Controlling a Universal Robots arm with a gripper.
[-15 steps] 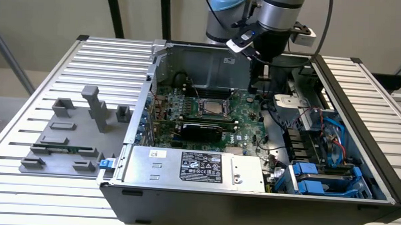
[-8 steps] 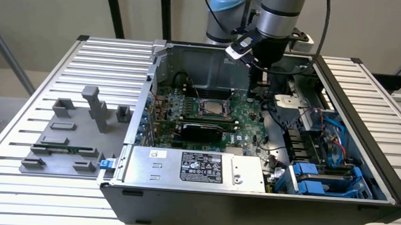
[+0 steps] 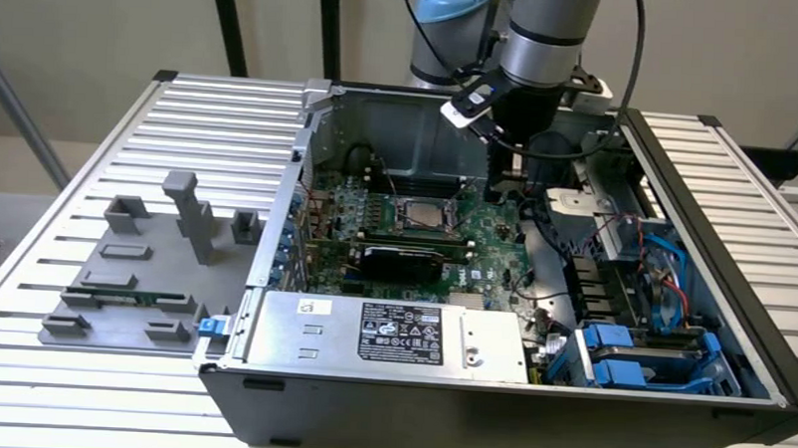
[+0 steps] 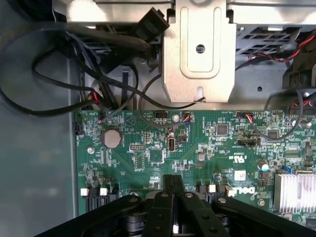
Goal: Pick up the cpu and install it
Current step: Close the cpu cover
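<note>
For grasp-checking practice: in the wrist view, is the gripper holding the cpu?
No, the gripper is shut, jaws pressed together with nothing between, above the green motherboard.

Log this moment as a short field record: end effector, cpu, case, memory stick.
end effector: shut, nothing between its fingers, low over the motherboard
cpu: lying in the motherboard socket, to the exterior view's left of the end effector
case: open, its inside exposed
memory stick: on the gray fixture, outside the case
</note>
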